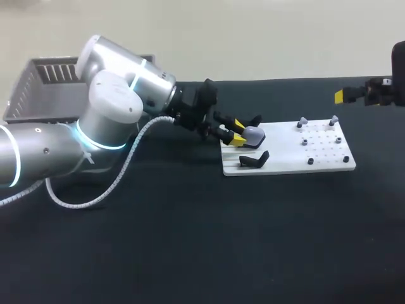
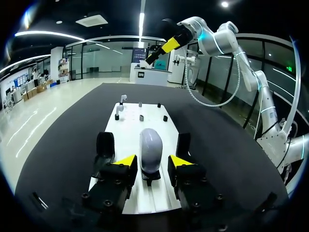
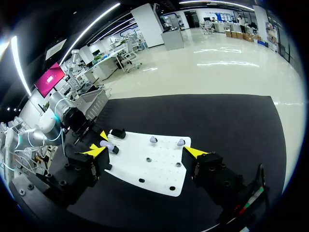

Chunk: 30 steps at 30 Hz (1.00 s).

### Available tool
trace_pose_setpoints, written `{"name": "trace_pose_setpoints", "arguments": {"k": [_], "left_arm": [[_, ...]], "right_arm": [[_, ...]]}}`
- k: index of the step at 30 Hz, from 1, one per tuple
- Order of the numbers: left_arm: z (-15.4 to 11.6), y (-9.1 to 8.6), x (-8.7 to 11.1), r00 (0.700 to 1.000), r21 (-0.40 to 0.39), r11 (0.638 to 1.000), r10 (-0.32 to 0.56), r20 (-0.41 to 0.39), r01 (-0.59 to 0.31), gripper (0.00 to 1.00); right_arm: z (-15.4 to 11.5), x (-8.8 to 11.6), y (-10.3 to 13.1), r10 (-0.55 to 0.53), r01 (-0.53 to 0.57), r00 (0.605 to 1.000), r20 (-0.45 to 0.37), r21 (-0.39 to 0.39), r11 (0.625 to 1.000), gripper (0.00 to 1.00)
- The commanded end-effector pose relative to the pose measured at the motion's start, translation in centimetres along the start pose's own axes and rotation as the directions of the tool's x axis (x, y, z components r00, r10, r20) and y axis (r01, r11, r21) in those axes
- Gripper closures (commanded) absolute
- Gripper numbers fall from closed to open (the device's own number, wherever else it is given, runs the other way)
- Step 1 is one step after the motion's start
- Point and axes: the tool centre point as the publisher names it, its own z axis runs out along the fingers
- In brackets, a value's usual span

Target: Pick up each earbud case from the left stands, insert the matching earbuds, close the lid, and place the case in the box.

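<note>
A grey earbud case (image 1: 253,135) (image 2: 151,150) (image 3: 107,144) sits upright on a black stand at the near-left end of the white board (image 1: 288,163) (image 2: 145,195) (image 3: 154,171). My left gripper (image 1: 239,131) (image 2: 152,162) is around it, with a yellow tip at each side of the case, not shut on it. Two grey earbuds (image 1: 302,121) (image 2: 123,99) (image 3: 153,139) stand on pegs at the board's far end. My right gripper (image 1: 342,96) (image 3: 147,152) hangs wide open above the table, beyond the board's right end, holding nothing.
Empty black stands (image 1: 255,159) (image 2: 105,145) flank the case on the board. Small dark pegs (image 1: 310,161) dot the board's right half. A grey slatted basket (image 1: 44,88) (image 3: 91,101) sits at the back left, behind my left arm.
</note>
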Motion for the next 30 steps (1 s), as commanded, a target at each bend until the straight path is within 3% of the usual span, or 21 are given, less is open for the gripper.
{"name": "trace_pose_setpoints", "arguments": {"k": [1, 21, 25, 27, 29, 30], "left_arm": [[0.3, 0.3, 0.0, 1.0, 0.002, 1.0, 0.005, -0.001, -0.005, 0.53], [1.2, 0.6, 0.0, 1.0, 0.004, 1.0, 0.013, 0.009, -0.013, 0.57], [1.3, 0.6, 0.0, 1.0, 0.004, 1.0, 0.014, 0.007, -0.014, 0.66], [1.4, 0.6, 0.0, 1.0, 0.004, 1.0, 0.014, 0.006, -0.014, 0.78], [1.4, 0.5, 0.0, 1.0, 0.005, 1.0, 0.015, 0.004, -0.015, 1.0], [1.4, 0.5, 0.0, 1.0, 0.004, 1.0, 0.017, 0.001, -0.017, 1.0]], "right_arm": [[0.0, 0.0, 0.0, -0.001, 0.001, 1.0, 0.0, 0.001, 1.0, 0.0], [0.0, 0.0, 0.0, -0.001, 0.001, 1.0, 0.0, 0.001, 1.0, 0.0], [0.0, 0.0, 0.0, -0.001, 0.001, 1.0, 0.0, 0.001, 1.0, 0.0], [0.0, 0.0, 0.0, -0.001, 0.001, 1.0, 0.0, 0.001, 1.0, 0.0], [0.0, 0.0, 0.0, -0.001, 0.001, 1.0, 0.0, 0.001, 1.0, 0.0], [0.0, 0.0, 0.0, -0.001, 0.001, 1.0, 0.0, 0.001, 1.0, 0.0]]}}
